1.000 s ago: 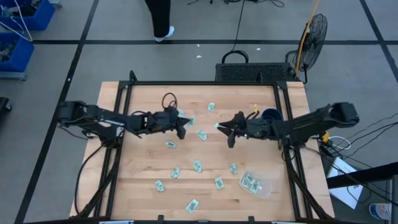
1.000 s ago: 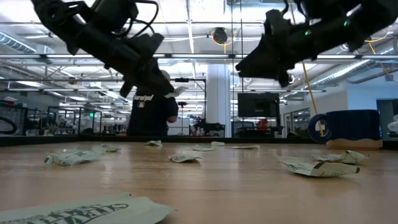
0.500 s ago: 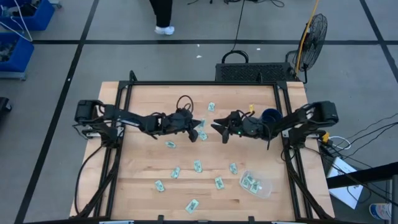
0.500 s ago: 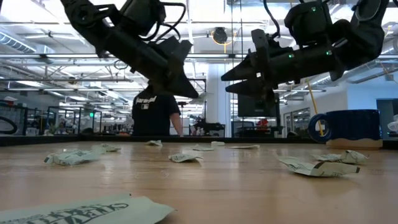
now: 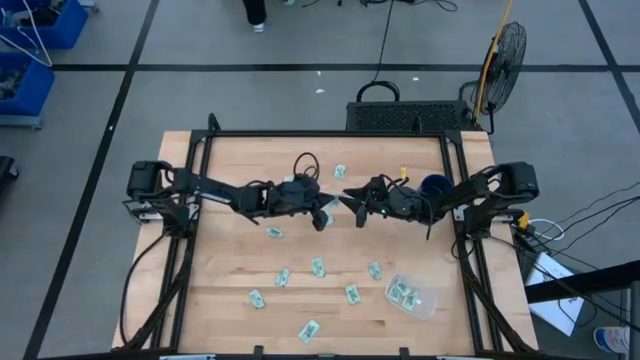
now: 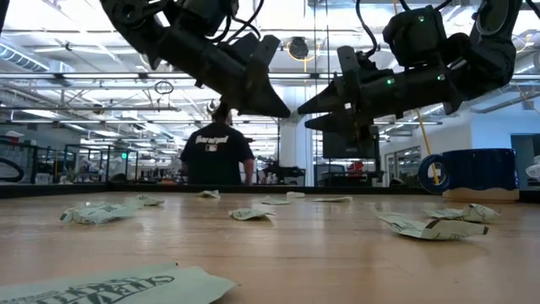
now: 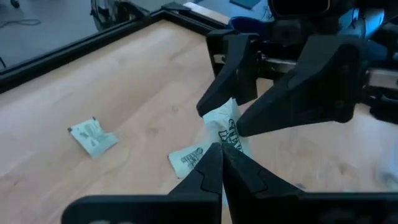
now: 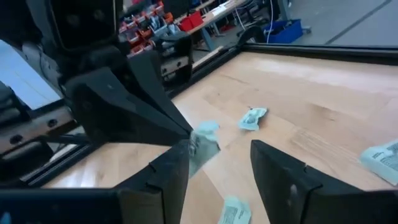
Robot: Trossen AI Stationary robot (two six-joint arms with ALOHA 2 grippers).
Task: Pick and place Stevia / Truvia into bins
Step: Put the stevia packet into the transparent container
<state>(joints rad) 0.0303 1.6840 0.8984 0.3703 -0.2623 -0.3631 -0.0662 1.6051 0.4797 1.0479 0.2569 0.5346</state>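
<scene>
A pale green and white sachet [image 7: 227, 127] hangs in the air over the middle of the table, between my two grippers. My left gripper [image 5: 325, 213] is shut on it. My right gripper [image 5: 348, 200] faces it from the right, open, with its fingers [image 8: 168, 177] on either side of the sachet [image 8: 204, 144]. Several more sachets [image 5: 318, 266] lie flat on the wood. The clear bin [image 5: 411, 297] sits near the table's near right corner with several sachets inside. My left gripper pinches one end of the sachet [image 7: 224, 142] between its two shut fingertips, coming from the table's left and slanting down. The sachet is lifted clear and sticks out beyond the fingertips. My right gripper: I cannot tell whether a finger touches the sachet.
A dark blue mug [image 5: 436, 185] stands at the table's right edge behind the right arm. Two loose sachets [image 7: 93, 135] lie on the wood under the grippers. A person [image 6: 217, 156] stands in the room beyond the far edge.
My left gripper has moved toward the table's right, and my right gripper has moved a little toward the left. Their tips now meet over the middle of the table. The person beyond the far edge has moved only slightly.
</scene>
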